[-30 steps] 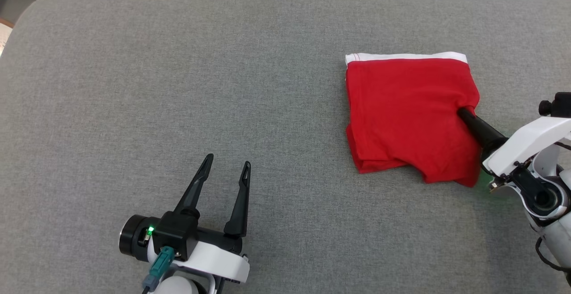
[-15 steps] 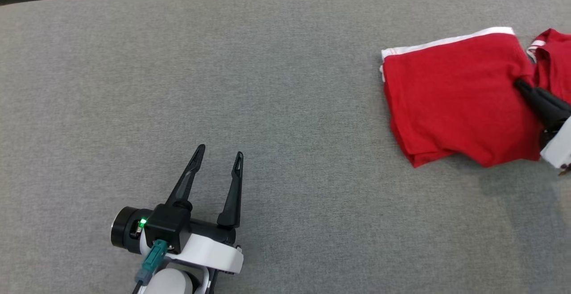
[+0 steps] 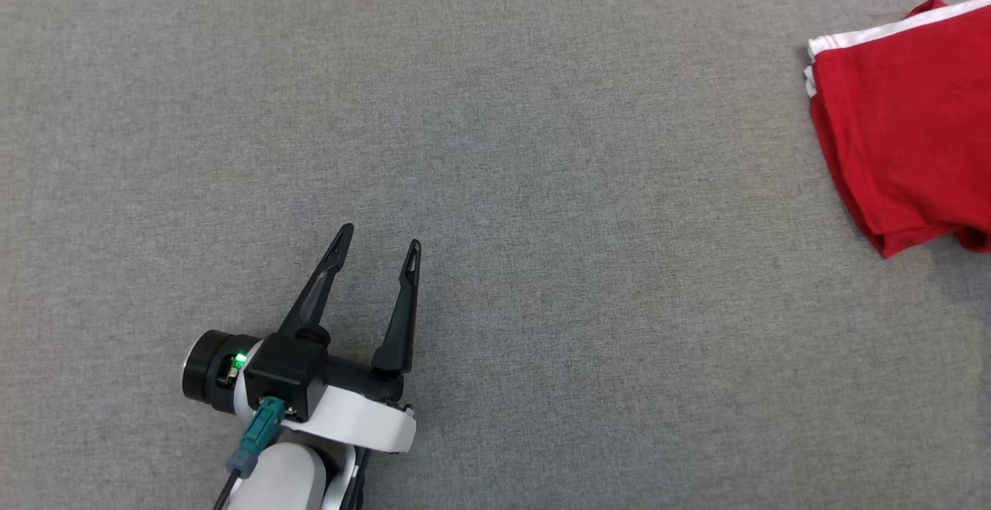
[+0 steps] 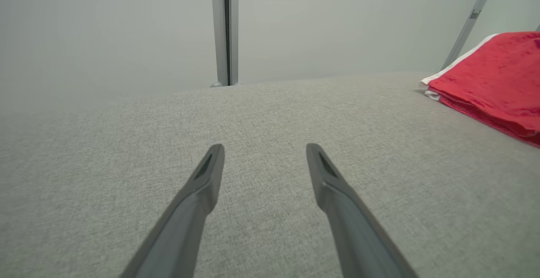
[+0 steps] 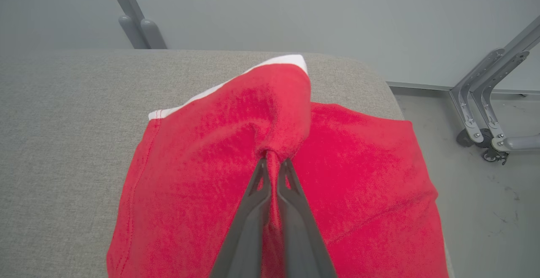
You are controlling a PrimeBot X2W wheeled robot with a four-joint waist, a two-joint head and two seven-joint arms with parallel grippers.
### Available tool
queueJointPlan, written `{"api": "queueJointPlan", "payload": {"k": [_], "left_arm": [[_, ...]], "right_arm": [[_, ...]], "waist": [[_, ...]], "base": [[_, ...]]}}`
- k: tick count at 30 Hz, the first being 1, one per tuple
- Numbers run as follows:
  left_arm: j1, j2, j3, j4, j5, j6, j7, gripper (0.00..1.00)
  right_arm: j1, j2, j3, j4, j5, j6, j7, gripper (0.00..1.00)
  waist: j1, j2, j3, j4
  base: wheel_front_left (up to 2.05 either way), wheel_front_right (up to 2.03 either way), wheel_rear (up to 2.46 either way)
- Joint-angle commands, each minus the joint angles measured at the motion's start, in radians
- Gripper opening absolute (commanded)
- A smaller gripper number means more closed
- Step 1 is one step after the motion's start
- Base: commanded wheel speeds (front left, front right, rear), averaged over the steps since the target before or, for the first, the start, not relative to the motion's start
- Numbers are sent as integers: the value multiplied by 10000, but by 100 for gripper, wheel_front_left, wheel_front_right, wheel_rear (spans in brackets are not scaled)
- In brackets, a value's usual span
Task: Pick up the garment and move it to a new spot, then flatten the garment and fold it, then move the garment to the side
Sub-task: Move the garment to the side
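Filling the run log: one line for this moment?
right claw: shut on red shorts | left claw: open, empty

A robotics test room, by every sign: I work at a tabletop [image 3: 542,146] covered in plain grey fabric with a rounded corner, closed in by bare pale wall panels [image 4: 105,25] joined by grey metal uprights [image 4: 225,29]. Past the tabletop's edge lies a scuffed grey floor [image 5: 485,210], where a metal frame [image 5: 483,113] stands on small caster wheels [image 5: 490,155].
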Motion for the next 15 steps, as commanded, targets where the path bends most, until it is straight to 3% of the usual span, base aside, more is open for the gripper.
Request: {"api": "queueJointPlan", "payload": {"k": [1, 6, 15], "left_arm": [[-231, 41, 66, -51, 84, -68, -10, 100], [-300, 41, 186, -173, 208, -209, -10, 100], [-461, 41, 306, -336, 454, -379, -10, 100]], "right_arm": [[-130, -55, -17, 27, -63, -4, -70, 0], [-347, -472, -17, 587, -280, -4, -168, 0], [-521, -667, -179, 1479, -437, -4, -475, 0]], "waist": [[0, 0, 100, 5], [0, 0, 392, 37], [0, 0, 750, 38]], "base": [[0, 0, 0], [0, 0, 0], [0, 0, 0]]}}
